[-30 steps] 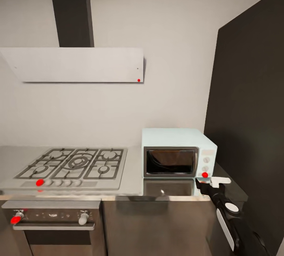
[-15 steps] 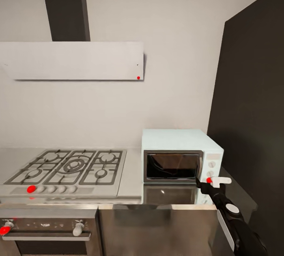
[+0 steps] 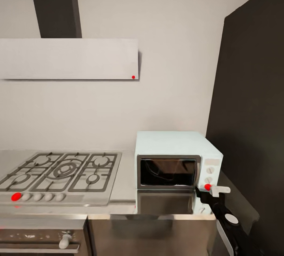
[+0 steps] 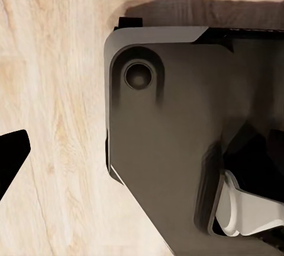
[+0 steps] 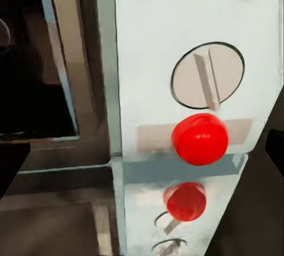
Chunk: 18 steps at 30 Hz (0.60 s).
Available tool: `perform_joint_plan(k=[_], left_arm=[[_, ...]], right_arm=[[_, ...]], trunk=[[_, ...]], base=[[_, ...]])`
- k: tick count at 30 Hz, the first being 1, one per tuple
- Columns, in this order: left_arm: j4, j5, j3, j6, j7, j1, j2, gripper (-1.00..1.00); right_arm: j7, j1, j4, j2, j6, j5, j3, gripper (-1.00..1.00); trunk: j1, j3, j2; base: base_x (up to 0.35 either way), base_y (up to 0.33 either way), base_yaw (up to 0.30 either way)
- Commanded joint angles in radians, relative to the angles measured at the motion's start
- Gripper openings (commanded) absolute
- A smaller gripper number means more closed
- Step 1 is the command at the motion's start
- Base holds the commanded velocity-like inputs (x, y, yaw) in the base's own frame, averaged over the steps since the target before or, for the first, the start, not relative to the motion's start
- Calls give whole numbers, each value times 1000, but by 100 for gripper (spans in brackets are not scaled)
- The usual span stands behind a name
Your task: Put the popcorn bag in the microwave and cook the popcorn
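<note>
The pale mint-blue microwave (image 3: 175, 157) stands on the grey countertop (image 3: 124, 187) with its dark glass door shut. Its round red indicator light (image 3: 207, 187) glows under two round knobs (image 3: 210, 170). My right gripper (image 3: 210, 191) is open right at that light, one white and one black finger either side of it. Close up, the light (image 5: 200, 138) sits just below a knob (image 5: 208, 81), between dark fingertips at the picture's edges. The popcorn bag and popcorn are hidden. My left gripper (image 4: 142, 149) hangs open over the wood floor (image 4: 53, 90), one black fingertip (image 4: 12, 155) showing.
A gas hob (image 3: 63, 171) with black grates lies left of the microwave, above a steel oven (image 3: 39, 236). A flat hood (image 3: 67, 58) hangs on the wall. A tall dark cabinet (image 3: 252, 110) closes the right side. My own dark base (image 4: 165, 125) is under the left wrist.
The head camera has moved closer and to the right, so the hob and oven slid left and down. My right gripper stays at the microwave's red light.
</note>
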Motion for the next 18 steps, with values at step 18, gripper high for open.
perform_joint_plan(k=[18], left_arm=[[-2,9,-8,5,-2,0,4,100]], right_arm=[[8,0,31,-1,-9,3,-49,100]], trunk=[[0,0,0]], base=[[71,-75,0]])
